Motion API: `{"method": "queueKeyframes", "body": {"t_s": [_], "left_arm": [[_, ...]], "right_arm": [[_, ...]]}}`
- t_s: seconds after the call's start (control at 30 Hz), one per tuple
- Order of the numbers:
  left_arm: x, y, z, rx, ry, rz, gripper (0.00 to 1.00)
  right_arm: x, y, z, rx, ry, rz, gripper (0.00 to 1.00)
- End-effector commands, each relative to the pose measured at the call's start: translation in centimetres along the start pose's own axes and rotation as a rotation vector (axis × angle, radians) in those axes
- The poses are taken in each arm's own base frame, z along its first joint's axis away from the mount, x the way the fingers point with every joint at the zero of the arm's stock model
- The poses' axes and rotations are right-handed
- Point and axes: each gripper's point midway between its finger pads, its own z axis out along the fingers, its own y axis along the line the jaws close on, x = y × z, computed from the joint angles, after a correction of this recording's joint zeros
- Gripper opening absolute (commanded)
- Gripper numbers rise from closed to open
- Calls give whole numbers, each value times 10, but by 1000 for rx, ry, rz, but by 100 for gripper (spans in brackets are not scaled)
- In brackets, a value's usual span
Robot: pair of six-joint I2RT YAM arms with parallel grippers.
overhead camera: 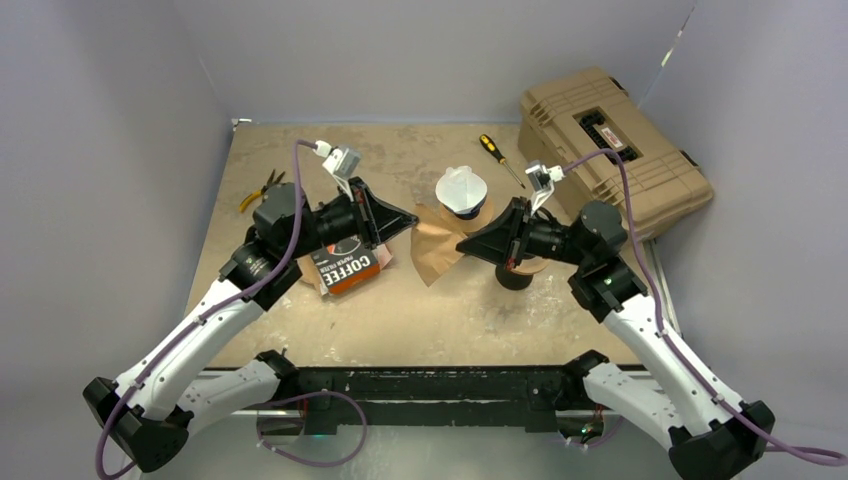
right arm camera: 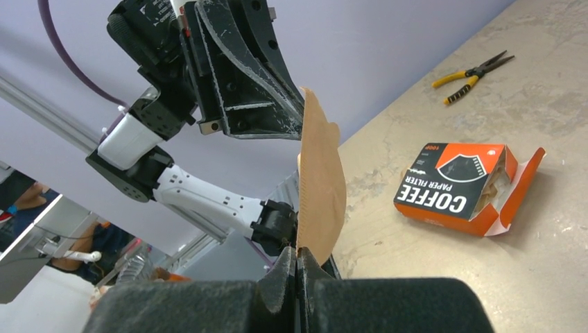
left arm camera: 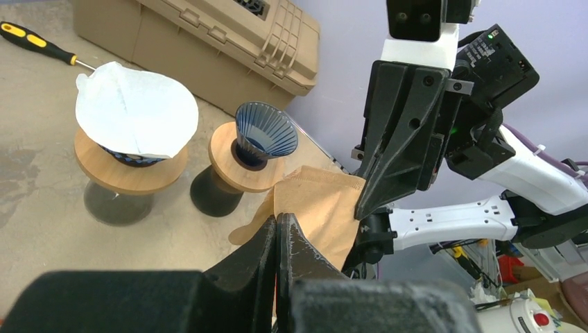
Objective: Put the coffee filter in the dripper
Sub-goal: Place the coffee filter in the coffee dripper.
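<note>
A brown paper coffee filter point(overhead camera: 432, 252) hangs in the air between my two grippers, above the table's middle. My left gripper point(left arm camera: 279, 219) is shut on one edge of the filter point(left arm camera: 322, 208). My right gripper point(right arm camera: 296, 254) is shut on the lower edge of the same filter point(right arm camera: 321, 187), which stands upright and edge-on in the right wrist view. The empty blue ribbed dripper point(left arm camera: 265, 130) sits on a round wooden stand just beyond the filter. From above the dripper point(overhead camera: 516, 276) is mostly hidden under the right arm. My left gripper point(overhead camera: 412, 217) and right gripper point(overhead camera: 463, 243) face each other.
A second dripper lined with a white filter point(overhead camera: 462, 187) stands behind the brown one. An orange coffee filter box point(overhead camera: 345, 268) lies under the left arm. A tan hard case point(overhead camera: 610, 150) fills the back right, with a screwdriver point(overhead camera: 497, 155) beside it and pliers point(overhead camera: 262, 188) at back left.
</note>
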Motion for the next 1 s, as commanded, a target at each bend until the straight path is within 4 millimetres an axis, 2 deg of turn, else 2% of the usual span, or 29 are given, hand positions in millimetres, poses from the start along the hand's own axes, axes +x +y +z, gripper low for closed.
{"method": "queueKeyframes", "body": {"t_s": [0.0,0.1,0.17,0.3,0.33,0.43,0.53,0.77,0.87,0.97], "left_arm": [[-27,-16,-1,48,-76,50,0],[-26,-16,-1,52,-72,74,0],[-23,-13,-1,44,-60,95,0],[-20,-5,-3,13,-41,175,0],[-19,-2,-3,7,-37,203,0],[-12,6,-5,-6,-7,305,0],[-2,16,-6,-11,36,419,0],[44,25,2,62,231,695,0],[64,19,6,136,316,767,0],[95,5,0,327,402,1007,0]], "right_arm": [[-10,5,0,-13,-22,-45,0],[-11,0,1,17,-23,-50,3],[-13,-4,1,48,-29,-53,23],[-20,-8,-3,101,-62,-64,72],[-22,-8,-4,111,-71,-65,82],[-26,-9,-6,140,-84,-67,98],[-28,-13,-9,183,-93,-51,99],[-32,-24,-10,265,-88,-20,99],[-28,-29,-9,280,-70,-8,99],[-24,-32,-8,280,-53,5,99]]}}
